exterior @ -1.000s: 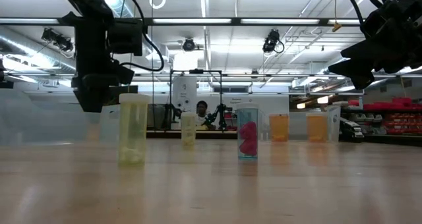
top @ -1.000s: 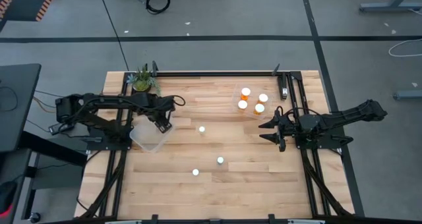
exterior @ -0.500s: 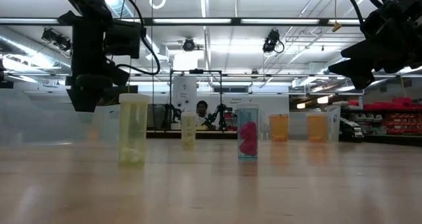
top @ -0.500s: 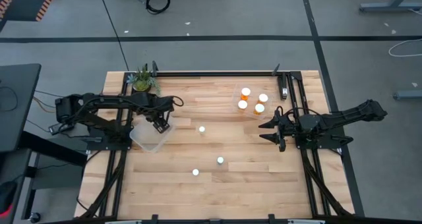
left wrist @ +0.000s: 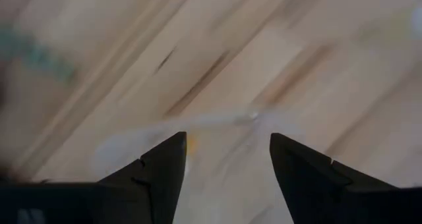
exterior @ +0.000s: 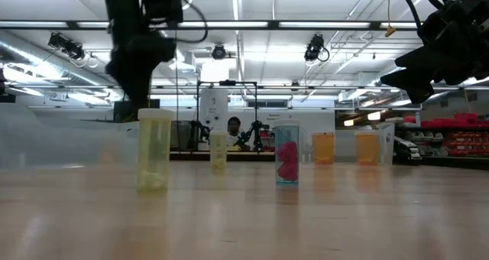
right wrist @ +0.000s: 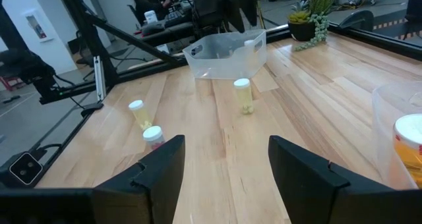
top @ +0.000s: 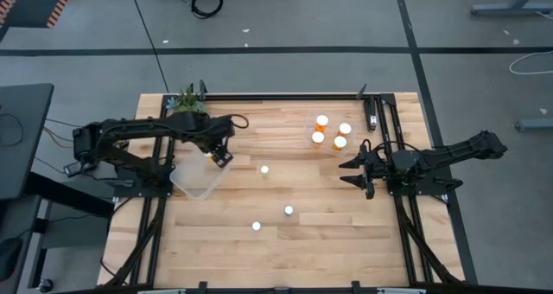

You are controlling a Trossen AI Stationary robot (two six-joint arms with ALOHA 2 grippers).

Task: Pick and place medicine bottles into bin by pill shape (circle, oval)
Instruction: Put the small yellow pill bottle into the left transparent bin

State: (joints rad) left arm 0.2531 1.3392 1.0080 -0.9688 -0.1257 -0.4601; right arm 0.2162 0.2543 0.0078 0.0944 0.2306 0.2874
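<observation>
Pale wooden table on a grey concrete floor. Three medicine bottles stand mid-table; four more sit in a clear bin near the far right corner. The left gripper, fingers spread, hovers over the clear tub at the left edge. The right gripper waits, open, by the right edge.
</observation>
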